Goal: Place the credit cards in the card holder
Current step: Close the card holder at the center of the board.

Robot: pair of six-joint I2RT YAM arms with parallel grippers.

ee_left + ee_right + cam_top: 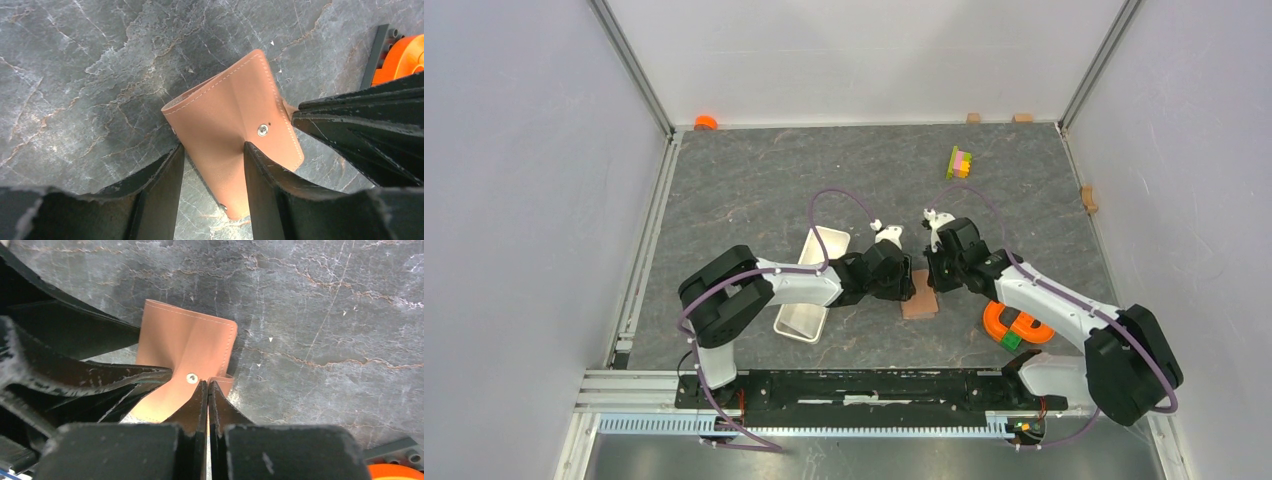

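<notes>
a grey stone-patterned worktop (pixel 754 190) seen from above, with two black robot arms reaching in from the near edge to meet over a small reddish-brown wallet (pixel 919 303) lying near the middle. in the left wrist view, the left pincer (pixel 212 147) is spread, with one half of the wallet between its fingers: one finger (pixel 160 200) sits at the wallet's outer edge, the other rests on the leather where a crease runs up the middle. whether they are squeezing the wallet cannot be told. a small silver snap (pixel 262 130) sits just beside that crease. in the right wrist view, the right pincer (pixel 207 385) has its fingers pressed together, their tips touching the wallet right next to the snap and a short leather tab (pixel 223 381); whether the tab is caught between them cannot be told. a long white tray (pixel 807 300) lies just left of the wallet, partly under the left arm. an orange and green toy (pixel 1014 325) sits on the worktop to the right of the wallet, under the right arm. a small stack of coloured blocks (pixel 961 162) stands well apart, towards the far right.
</notes>
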